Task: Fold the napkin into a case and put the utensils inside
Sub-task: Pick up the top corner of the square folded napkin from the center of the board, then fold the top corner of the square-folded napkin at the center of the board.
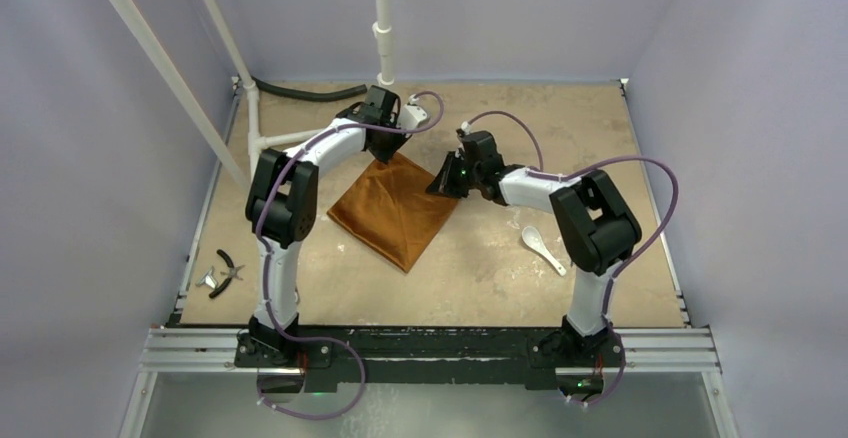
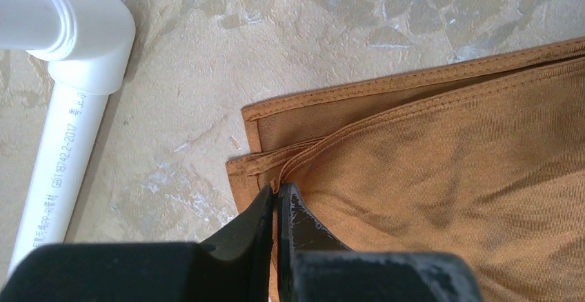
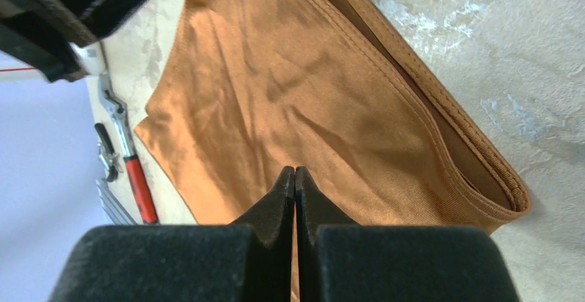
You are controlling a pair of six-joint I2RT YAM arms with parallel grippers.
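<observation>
1. One napkin (image 1: 395,213) lies near the middle of the table (image 1: 500,288), set like a diamond with corners at 12, 3, 6 and 9 o'clock.
2. It is rust-orange with a slight sheen, softly creased, and doubled over. In the left wrist view two stitched hems (image 2: 386,85) run side by side, the lower layer showing just past the upper.
3. Two arms are in view, each with one gripper.
4. The left gripper (image 1: 392,150) is at the napkin's 12 o'clock corner. Its fingers (image 2: 262,209) are pressed together, pinching the upper layer's hem.
5. The right gripper (image 1: 447,183) is at the 2 o'clock edge. Its fingers (image 3: 279,198) are pressed together with no cloth between them, and that corner lies on the table.
6. One white spoon (image 1: 543,249) lies at 4 o'clock from the napkin, well apart from it.
7. One pair of small black pliers (image 1: 229,268) lies at 8 o'clock by the table's left edge.
8. One red-handled tool (image 3: 134,171) lies near the pliers.
9. One white pipe (image 2: 69,74) lies beside the napkin's far corner.
</observation>
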